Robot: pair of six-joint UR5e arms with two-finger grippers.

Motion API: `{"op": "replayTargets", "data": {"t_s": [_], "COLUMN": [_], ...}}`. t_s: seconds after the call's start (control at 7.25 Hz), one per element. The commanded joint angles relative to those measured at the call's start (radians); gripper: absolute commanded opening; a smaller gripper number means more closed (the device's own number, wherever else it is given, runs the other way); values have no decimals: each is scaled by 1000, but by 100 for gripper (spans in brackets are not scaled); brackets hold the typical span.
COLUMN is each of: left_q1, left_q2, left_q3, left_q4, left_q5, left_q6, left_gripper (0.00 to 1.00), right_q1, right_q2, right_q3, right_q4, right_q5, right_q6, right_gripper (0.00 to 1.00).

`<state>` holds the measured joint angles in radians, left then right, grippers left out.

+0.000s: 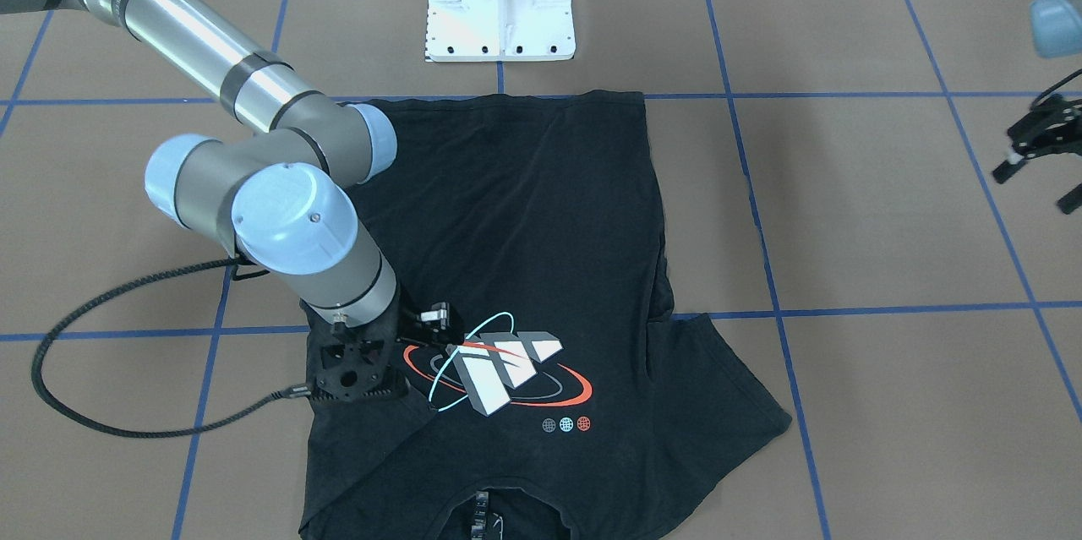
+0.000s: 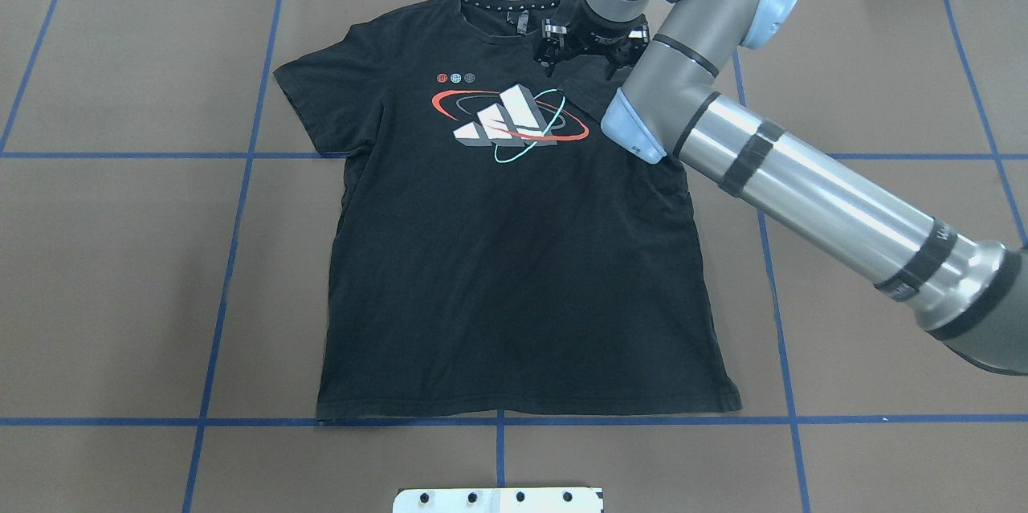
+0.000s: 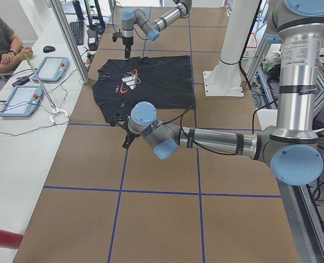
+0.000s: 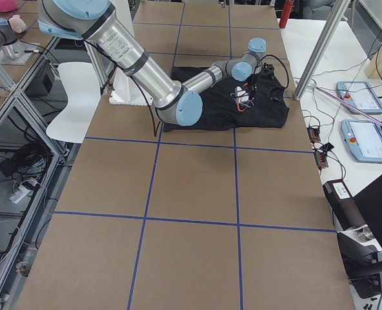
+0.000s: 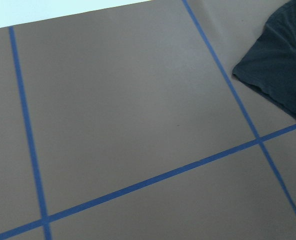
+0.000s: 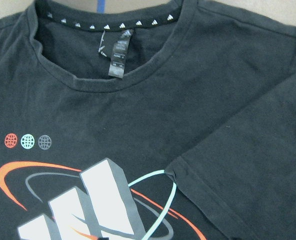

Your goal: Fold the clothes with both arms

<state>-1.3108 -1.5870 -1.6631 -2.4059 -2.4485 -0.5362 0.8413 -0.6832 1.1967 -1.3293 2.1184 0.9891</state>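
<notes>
The fingers (image 2: 551,55) of the right gripper (image 2: 584,66) stand spread, holding nothing, over the shoulder of the T-shirt (image 2: 514,272) at the top centre of the overhead view. The left gripper (image 1: 1035,185), at the right edge of the front-facing view, is likewise spread, well apart from the cloth. The brown surface (image 2: 120,256) carries blue tape lines (image 2: 241,176). The black T-shirt lies flat mid-frame, print up, collar toward the top. Its right-hand sleeve (image 6: 248,165) is folded onto the chest, hem touching the teal ring of the logo (image 2: 510,124), with three dots (image 2: 455,79) up and to the left of the logo.

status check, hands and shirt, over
Right hand open over the folded-in sleeve. Left hand open, off the T-shirt. T-shirt flat, logo up. No obstacle seen on it.
</notes>
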Motion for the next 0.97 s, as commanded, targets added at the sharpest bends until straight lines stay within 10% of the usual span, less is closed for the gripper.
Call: {"op": "replayTargets", "data": {"t_s": [0.0,0.41,0.83], "left_q1": [120,217,291], "left_q2": [-124,-374,-546], "left_q3": [52,335,558], "left_q4": [-21,-28,-39], "left_q5": [46,167,253], "left_q6": [-160,-156,-151], "left_gripper": [99,99,96], "right_q1": [2,1,-1], "right_q2": [-112,-422,-507], "right_q3": [137,467,573], "right_q4": [-62,-50,-50], "right_q5": [38,37,32], "right_q6": [23,25,25], "right_gripper": [100,100,100]}}
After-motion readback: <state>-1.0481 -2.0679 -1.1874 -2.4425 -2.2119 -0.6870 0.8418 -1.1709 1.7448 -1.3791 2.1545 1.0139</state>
